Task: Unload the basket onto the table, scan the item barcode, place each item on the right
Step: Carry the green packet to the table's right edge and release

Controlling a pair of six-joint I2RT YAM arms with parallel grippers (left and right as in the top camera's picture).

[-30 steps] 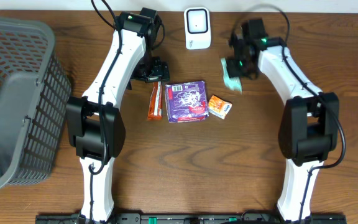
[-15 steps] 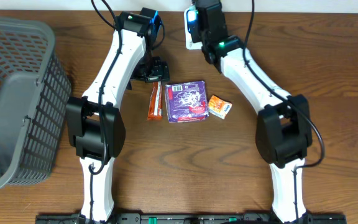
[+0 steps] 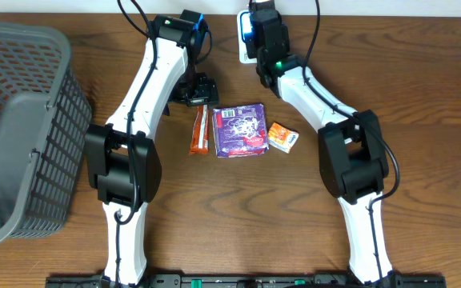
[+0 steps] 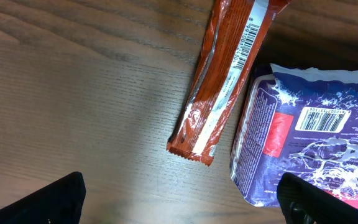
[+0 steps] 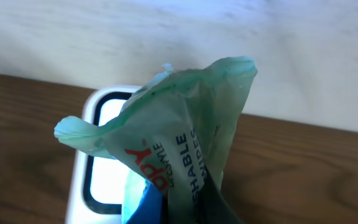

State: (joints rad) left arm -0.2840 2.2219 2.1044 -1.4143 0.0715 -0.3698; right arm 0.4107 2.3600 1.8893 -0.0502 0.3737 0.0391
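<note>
Right claw (image 3: 257, 32): closed narrow, pinching the lower part of a green wipes packet (image 5: 179, 124). The overhead view places this claw at the top centre of the frame, directly over the scanner (image 3: 245, 53). The claw's own fingers cannot be made out in the right wrist view.

Wipes packet: fills the centre of the right wrist view, upright and crumpled, with part of its printed lettering facing the camera. It stands in front of the scanner (image 5: 84, 168), whose white frame and bright window show at the lower left of that view, behind the packet. Whether packet and scanner touch cannot be told. No barcode on the packet is visible.

Left claw (image 4: 182, 202): jaws spread wide, holding nothing. It hangs over the table (image 3: 238, 208) at the upper end of a red snack bar (image 3: 199, 130), above centre left in the overhead view.

Other items: a purple packet (image 3: 241, 130) lies just right of the snack bar, barcode face up. A small orange packet (image 3: 283, 136) lies just right of the purple packet. A grey basket (image 3: 14, 128) occupies the left edge of the frame.
</note>
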